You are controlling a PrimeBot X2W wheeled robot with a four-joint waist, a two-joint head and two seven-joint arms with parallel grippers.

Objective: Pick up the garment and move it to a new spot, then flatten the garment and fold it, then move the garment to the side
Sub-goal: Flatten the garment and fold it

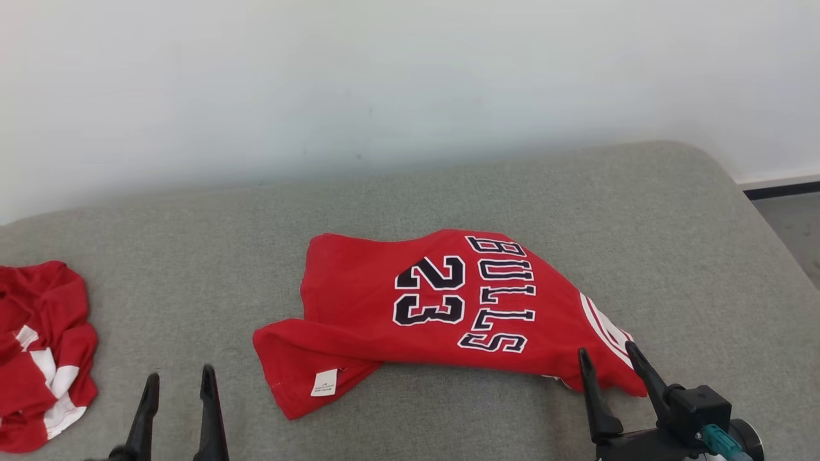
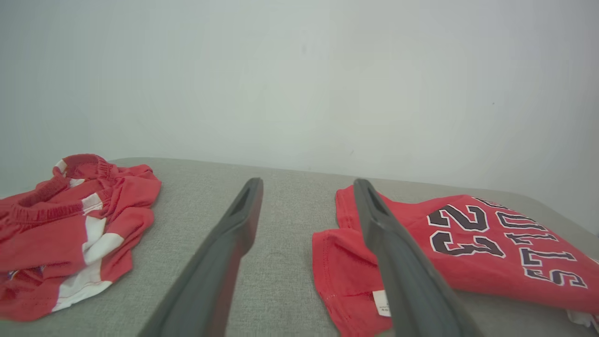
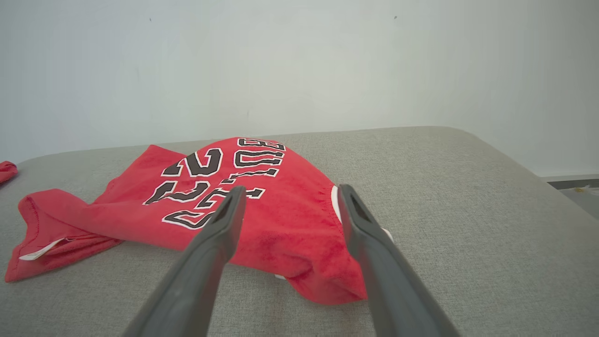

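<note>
Grey cushion (image 1: 192, 243) under a white wall (image 1: 384, 77) carries the jersey (image 1: 448, 307) at its middle, long axis running left to right. Right gripper (image 1: 608, 351) — fingers apart, empty — sits at the jersey's right end, tips at the cloth's edge, so it is nearer. Left gripper (image 1: 180, 374), also spread and empty, hangs left of the jersey, between it and a second garment (image 1: 38, 352).

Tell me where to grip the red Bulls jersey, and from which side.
Probably the jersey's near edge, coming from the robot's side. The white-trimmed end bunches up off the cushion right before the open right gripper; the corner with the white label lies loose nearest the open left gripper.
</note>
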